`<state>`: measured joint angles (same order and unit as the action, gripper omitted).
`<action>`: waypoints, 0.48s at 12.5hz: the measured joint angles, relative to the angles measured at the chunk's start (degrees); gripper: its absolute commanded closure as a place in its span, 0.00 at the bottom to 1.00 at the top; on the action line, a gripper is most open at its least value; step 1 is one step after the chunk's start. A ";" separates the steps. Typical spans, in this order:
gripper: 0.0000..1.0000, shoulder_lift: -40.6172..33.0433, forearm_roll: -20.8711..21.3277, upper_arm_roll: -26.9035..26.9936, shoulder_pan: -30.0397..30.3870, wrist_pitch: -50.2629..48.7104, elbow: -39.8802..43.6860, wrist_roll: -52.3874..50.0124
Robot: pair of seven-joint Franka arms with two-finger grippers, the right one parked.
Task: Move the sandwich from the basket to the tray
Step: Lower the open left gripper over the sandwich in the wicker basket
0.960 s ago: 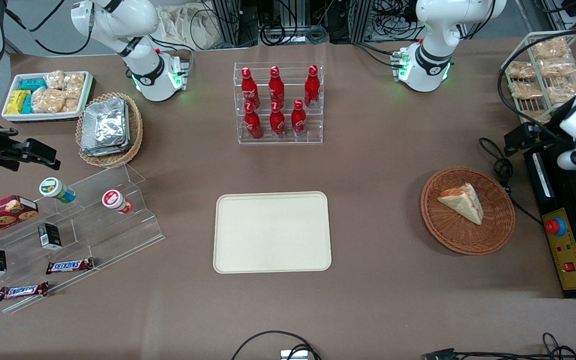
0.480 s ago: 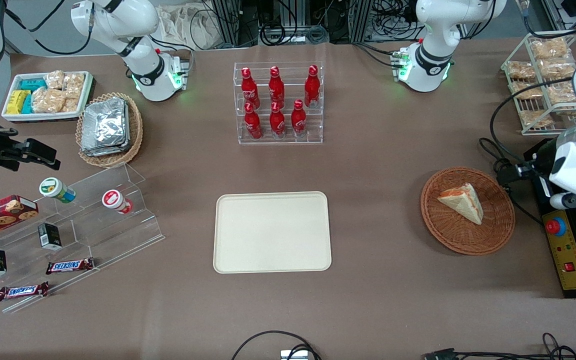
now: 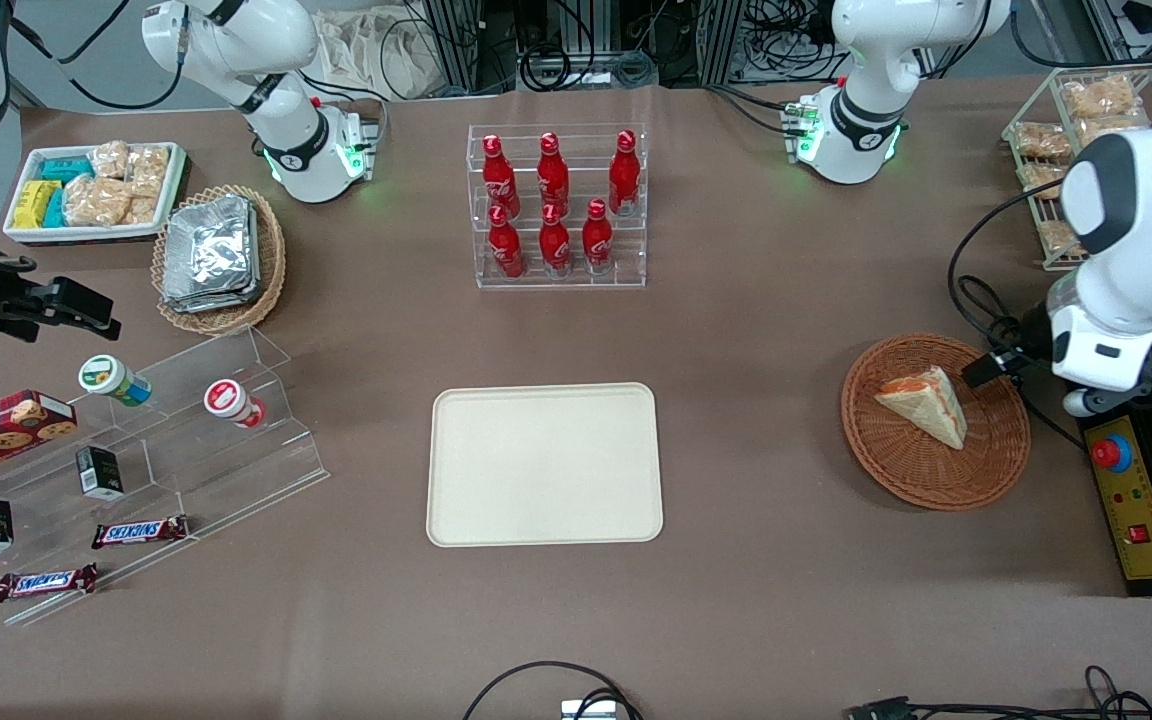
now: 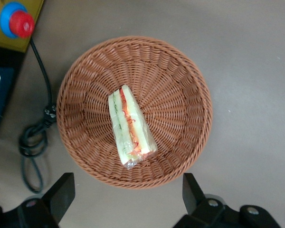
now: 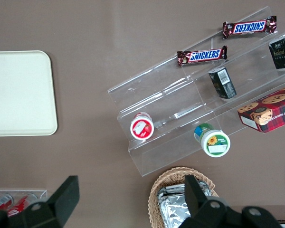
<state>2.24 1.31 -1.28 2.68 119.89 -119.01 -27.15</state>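
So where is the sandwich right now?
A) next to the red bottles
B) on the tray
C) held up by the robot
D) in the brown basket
D: the sandwich lies in the basket, untouched, while the gripper hangs above the basket's edge with its jaws open.

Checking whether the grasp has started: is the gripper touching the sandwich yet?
Apart. The left wrist view shows the gripper open, its fingers outside the basket rim, clear of the sandwich.
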 measured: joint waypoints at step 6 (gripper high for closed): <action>0.00 2.56 0.00 -0.07 -0.09 12.12 -8.09 -10.78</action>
<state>4.80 1.31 -1.35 2.59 132.02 -127.10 -37.93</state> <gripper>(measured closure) 0.000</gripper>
